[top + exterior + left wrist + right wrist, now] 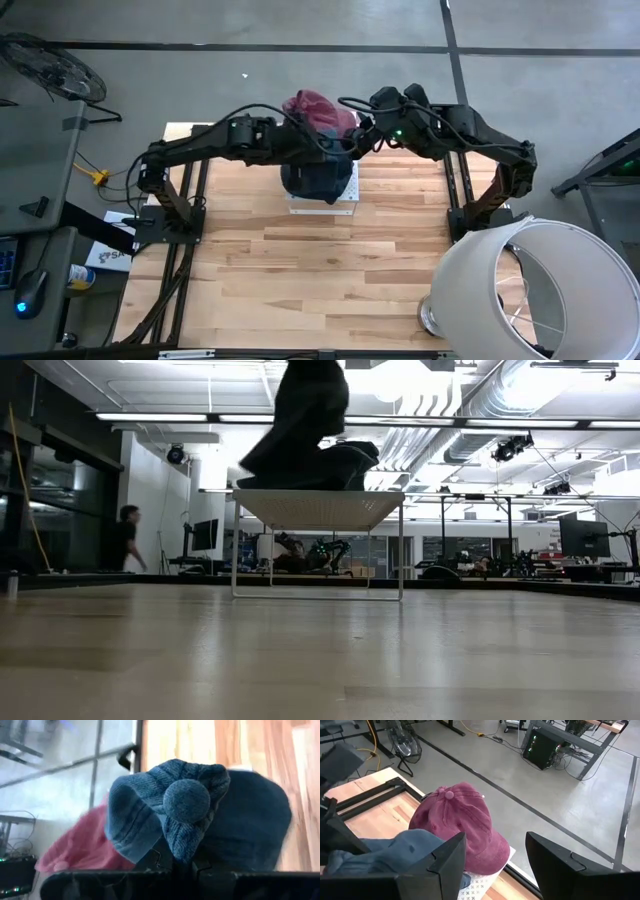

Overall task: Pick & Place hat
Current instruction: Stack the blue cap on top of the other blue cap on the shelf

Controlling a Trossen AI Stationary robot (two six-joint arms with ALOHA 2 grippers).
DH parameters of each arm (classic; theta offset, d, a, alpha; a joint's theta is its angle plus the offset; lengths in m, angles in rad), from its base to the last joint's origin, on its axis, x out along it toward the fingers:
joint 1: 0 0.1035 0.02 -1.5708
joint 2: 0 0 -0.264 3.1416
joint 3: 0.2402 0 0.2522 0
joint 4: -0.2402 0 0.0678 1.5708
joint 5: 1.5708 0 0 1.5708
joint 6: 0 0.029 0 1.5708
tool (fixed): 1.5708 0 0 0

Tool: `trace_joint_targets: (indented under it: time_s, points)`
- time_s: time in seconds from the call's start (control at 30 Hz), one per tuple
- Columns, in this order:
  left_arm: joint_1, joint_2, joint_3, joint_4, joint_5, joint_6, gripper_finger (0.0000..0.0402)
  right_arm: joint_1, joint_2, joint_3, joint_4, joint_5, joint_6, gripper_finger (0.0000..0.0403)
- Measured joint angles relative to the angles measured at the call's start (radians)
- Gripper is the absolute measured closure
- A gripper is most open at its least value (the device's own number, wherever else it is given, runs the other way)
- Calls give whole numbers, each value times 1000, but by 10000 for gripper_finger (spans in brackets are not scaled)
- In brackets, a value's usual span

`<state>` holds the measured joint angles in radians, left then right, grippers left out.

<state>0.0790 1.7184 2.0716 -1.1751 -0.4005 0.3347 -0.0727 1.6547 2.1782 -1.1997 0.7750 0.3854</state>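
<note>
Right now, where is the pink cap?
In the high view, the pink cap sits at the table's far edge, on the white stand behind the blue hat, between both grippers.

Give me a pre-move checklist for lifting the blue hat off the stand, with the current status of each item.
1. Left gripper shut on blue knit hat: ok.
2. Right gripper open and holding nothing: ok.
3. Red cap clear of the blue hat: not ok, they lie against each other.
4. White stand level on the table: ok.
5. Blue hat already off the stand: cannot tell.
</note>
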Motion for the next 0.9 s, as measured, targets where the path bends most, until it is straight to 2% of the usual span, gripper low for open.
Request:
trace_joint_targets:
  time_s: [0.33,0.9]
  points:
    - [-1,74,-1,-6,0,-1,401,0,0,0,-7,-37,3,204]
    - [-1,112,-1,-3,13,-3,401,0,0,0,-9,-82,-1,204]
